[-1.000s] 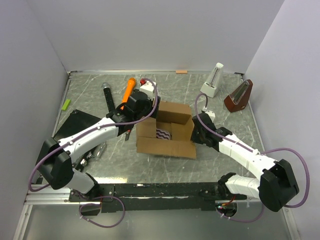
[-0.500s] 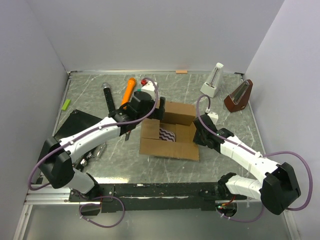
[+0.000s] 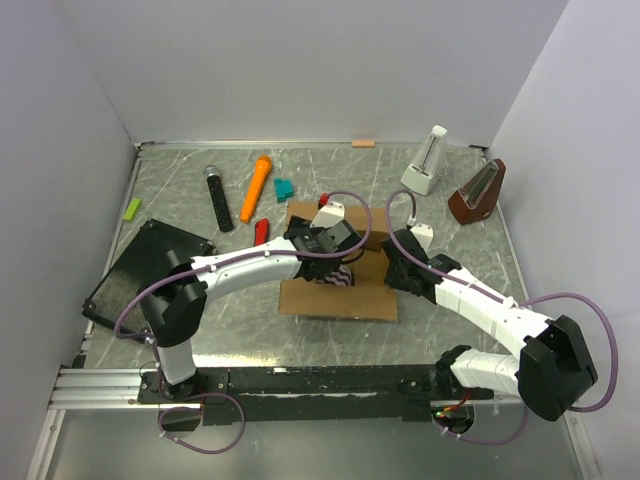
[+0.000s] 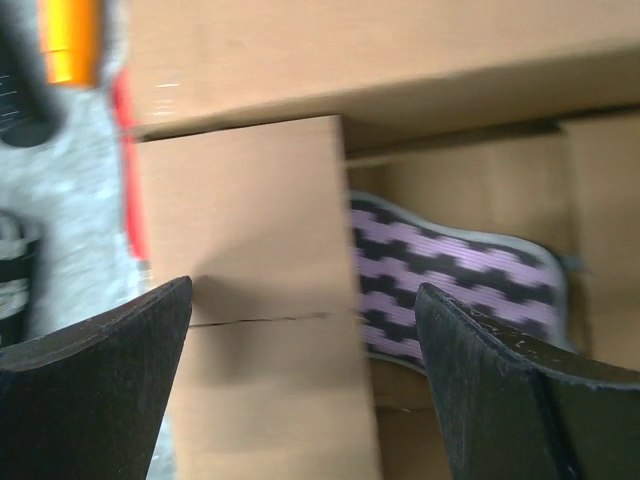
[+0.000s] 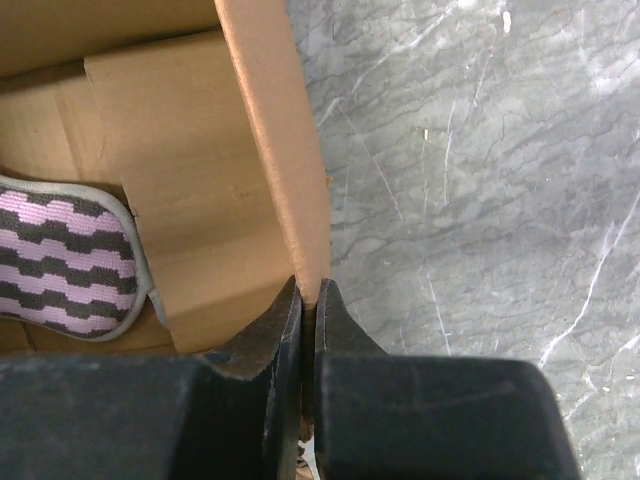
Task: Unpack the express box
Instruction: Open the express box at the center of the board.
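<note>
Mid-table, the express box [image 3: 335,300] sits with its flaps folded out while I work both arms over it. The right gripper [image 5: 308,295] is pinched tight on the thin cardboard edge of the box's right wall, as I read it to anchor the carton so it cannot slide when the other arm reaches in. The left gripper [image 4: 300,300] hangs above the open top with its fingers spread wide and holding nothing. It is lined up over the left inner flap and the purple-and-black zigzag pad [image 4: 450,280] lying on the box floor. That wide spread suits a flat, soft item that has to be taken by its edge.

By my count there are two arms, one box, and one pad showing inside; anything under it is hidden. Left of the box, on the far side, lie one orange cylinder [image 3: 258,188], one black ribbed bar [image 3: 217,195], one teal block [image 3: 284,187] and one small red piece [image 3: 261,231]. One green chip [image 3: 132,208] lies by the left wall, and one flat black ribbed case [image 3: 150,268] sits near left. Two metronomes stand far right, one white [image 3: 427,160] and one brown [image 3: 478,192].
</note>
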